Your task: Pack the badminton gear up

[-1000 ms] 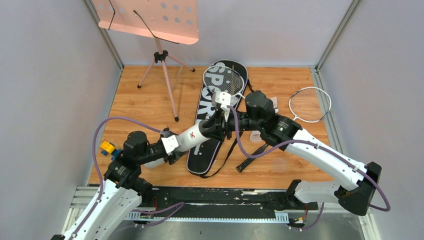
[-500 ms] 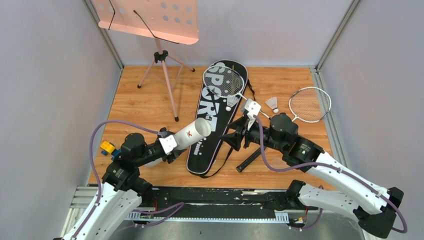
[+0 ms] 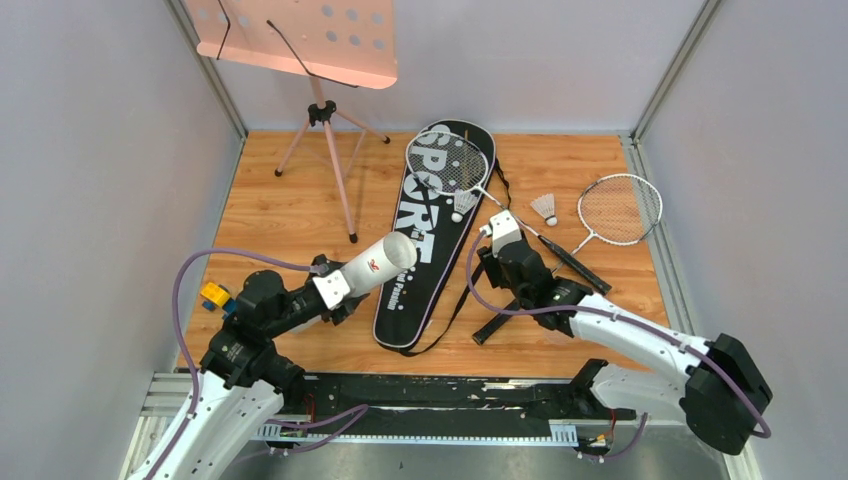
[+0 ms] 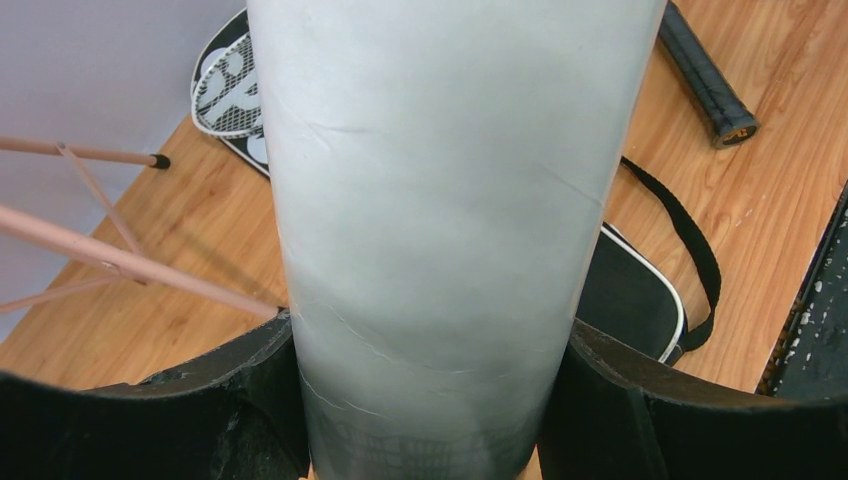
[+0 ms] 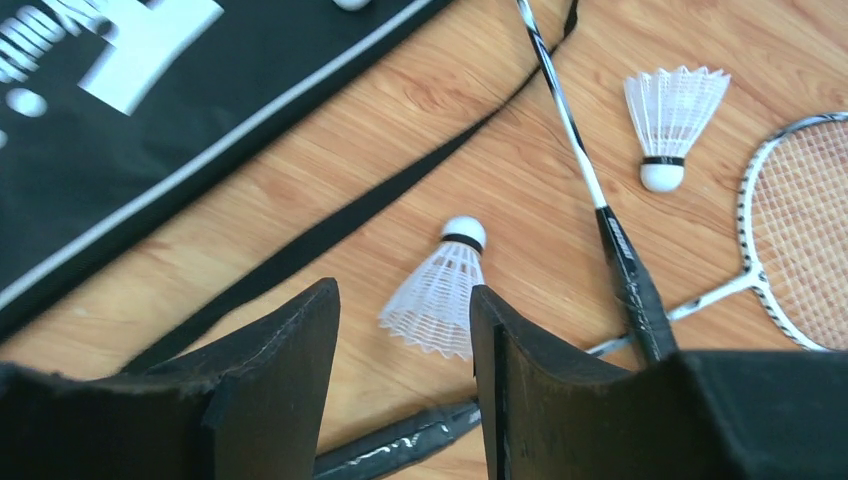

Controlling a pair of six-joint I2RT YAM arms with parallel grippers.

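Observation:
My left gripper is shut on the long white tube, which tilts up toward the black SPORT bag; the tube fills the left wrist view. My right gripper is open and low over the floor, its fingers either side of a white shuttlecock lying ahead of them, not touching. A second shuttlecock lies right of it, and a third on the bag. One racket has its head on the bag; the other lies right.
The pink music stand stands at back left, its tripod legs reaching the floor beside the bag. A yellow and blue toy sits by the left arm. The bag's strap and both racket handles cross under my right gripper.
My right gripper left the tube's mouth, swung right and came down over a shuttlecock on the floor. My left arm stayed nearly still with the tube.

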